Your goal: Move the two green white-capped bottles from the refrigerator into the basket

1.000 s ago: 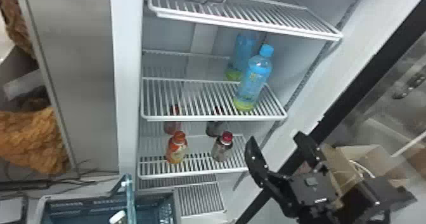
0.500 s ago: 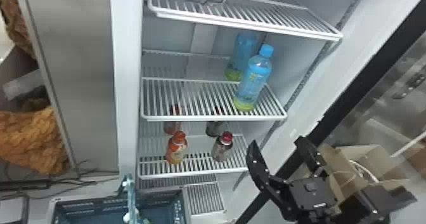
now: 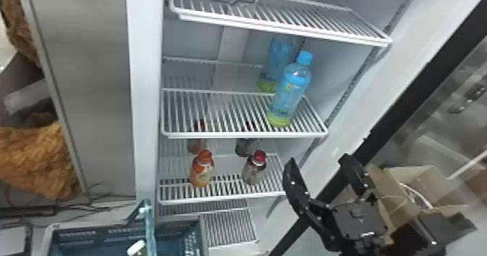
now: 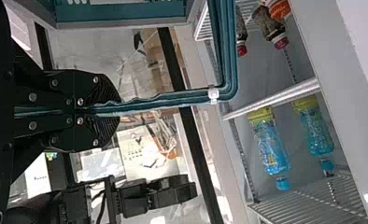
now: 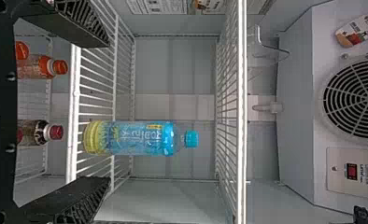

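On the right, the right gripper (image 3: 320,168), its fingers apart, faces a blue bottle (image 3: 291,88) on a shelf (image 3: 232,135), the left gripper (image 4: 119,110) clamped on the basket handle (image 4: 226,51).

The right arm (image 3: 358,219) is black, built of boxy blocks and angled plates dotted with small bright screws, with a thin dark cable (image 4: 98,205) looping beside it. The left arm (image 4: 37,93) is black too, its jaws carrying round silver screw heads and rounded, finely grooved pads (image 4: 109,93); the right jaws have black, coarsely ridged pads (image 5: 85,23).
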Controlling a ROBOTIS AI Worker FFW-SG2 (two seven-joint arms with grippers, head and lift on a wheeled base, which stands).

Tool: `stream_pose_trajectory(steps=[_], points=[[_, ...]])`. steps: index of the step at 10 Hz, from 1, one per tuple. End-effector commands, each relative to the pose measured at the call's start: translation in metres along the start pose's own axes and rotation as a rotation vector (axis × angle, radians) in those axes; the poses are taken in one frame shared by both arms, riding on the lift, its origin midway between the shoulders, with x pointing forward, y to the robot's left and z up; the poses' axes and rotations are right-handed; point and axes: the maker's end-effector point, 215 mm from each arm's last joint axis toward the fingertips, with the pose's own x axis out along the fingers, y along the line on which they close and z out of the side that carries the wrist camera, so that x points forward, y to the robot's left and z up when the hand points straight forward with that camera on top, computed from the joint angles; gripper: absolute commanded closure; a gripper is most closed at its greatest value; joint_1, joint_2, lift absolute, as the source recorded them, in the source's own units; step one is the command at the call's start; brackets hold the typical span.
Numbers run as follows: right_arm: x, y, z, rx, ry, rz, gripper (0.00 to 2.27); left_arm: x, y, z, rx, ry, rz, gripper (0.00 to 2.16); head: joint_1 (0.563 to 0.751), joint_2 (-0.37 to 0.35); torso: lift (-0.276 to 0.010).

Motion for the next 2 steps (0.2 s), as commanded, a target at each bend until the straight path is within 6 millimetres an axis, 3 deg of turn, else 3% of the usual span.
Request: stream_pose_trajectory(steps=[1, 2], points=[[0.0001, 0.0000, 0.0015, 0.000, -0.003, 0.000, 0.01, -0.0003, -0.0004, -0.0004, 0.000, 0.000, 0.000, 1.19, 0.695, -0.350, -0.004], [0.0001, 0.0004, 0.0015, 0.000, -0.003, 0.001, 0.01, -0.0001, -0.0003, -0.0014, -0.002, -0.001, -0.001, 1.19, 0.695, -0.350, -0.004]])
